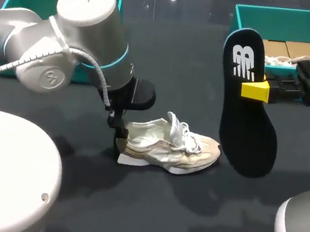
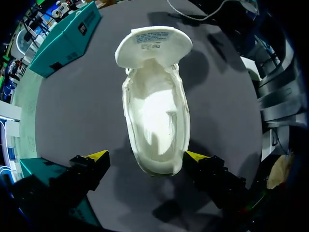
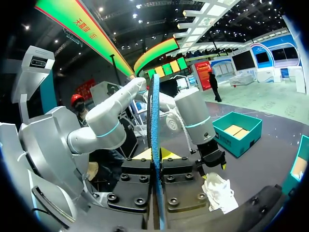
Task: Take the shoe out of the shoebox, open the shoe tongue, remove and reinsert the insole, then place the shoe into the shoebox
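Lit softly from overhead, moderately bright. Caught small lamp reflections as white specks along the far edge of the dark table (image 1: 176, 68) in the head view. Threw soft-edged shadows onto it beneath the shoe (image 1: 168, 145) and the insole (image 1: 247, 131). Washed out to glaring white inside the shoe in the left wrist view, with the tongue's (image 2: 153, 46) shadow dark on the table beyond.

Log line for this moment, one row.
left gripper: open, astride heel of cream lace-up sneaker on table | right gripper: shut on black shoe insole, held aloft | tongue: open
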Available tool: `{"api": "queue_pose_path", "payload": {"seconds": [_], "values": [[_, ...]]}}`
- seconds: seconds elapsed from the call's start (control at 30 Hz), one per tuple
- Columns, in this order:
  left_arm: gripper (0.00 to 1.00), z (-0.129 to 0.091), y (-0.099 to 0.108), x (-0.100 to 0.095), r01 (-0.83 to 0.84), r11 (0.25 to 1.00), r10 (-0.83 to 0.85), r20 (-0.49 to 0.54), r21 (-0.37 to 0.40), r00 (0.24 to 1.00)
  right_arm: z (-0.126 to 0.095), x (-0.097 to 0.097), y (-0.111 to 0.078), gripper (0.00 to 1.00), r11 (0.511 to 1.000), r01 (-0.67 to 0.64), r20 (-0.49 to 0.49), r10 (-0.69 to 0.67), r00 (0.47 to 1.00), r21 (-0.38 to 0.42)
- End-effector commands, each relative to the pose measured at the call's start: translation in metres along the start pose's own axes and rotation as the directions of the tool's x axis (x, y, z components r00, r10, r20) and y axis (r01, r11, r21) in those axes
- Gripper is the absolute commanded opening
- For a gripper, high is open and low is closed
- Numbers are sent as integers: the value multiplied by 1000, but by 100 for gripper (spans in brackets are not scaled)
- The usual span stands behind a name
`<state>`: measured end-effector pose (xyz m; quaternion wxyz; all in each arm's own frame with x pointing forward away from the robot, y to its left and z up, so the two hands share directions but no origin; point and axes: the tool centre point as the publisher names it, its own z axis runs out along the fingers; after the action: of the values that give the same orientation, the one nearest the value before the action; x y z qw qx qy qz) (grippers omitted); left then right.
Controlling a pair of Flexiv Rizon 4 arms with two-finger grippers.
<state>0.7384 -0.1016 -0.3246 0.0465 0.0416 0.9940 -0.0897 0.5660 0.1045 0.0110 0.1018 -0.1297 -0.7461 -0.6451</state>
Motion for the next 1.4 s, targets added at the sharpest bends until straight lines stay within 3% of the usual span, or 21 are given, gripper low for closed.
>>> {"api": "queue_pose_path", "payload": {"seconds": [0.03, 0.33, 0.73, 1.4], "values": [[100, -8, -8, -10, 1, 1000, -1, 1, -7, 1000, 0, 5, -6, 0, 1000, -1, 10, 2, 1000, -8], [100, -7, -30, -31, -10, 1000, 10, 21, -7, 1000, 0, 5, -6, 0, 1000, -1, 10, 2, 1000, -8], [100, 25, -53, -33, -34, 999, 34, -8, -15, 999, 0, 5, -6, 0, 1000, -1, 10, 2, 1000, -8], [74, 77, -64, -22, 43, 998, -46, -94, -36, 995, 0, 5, -6, 0, 1000, -1, 10, 2, 1000, -8]]}}
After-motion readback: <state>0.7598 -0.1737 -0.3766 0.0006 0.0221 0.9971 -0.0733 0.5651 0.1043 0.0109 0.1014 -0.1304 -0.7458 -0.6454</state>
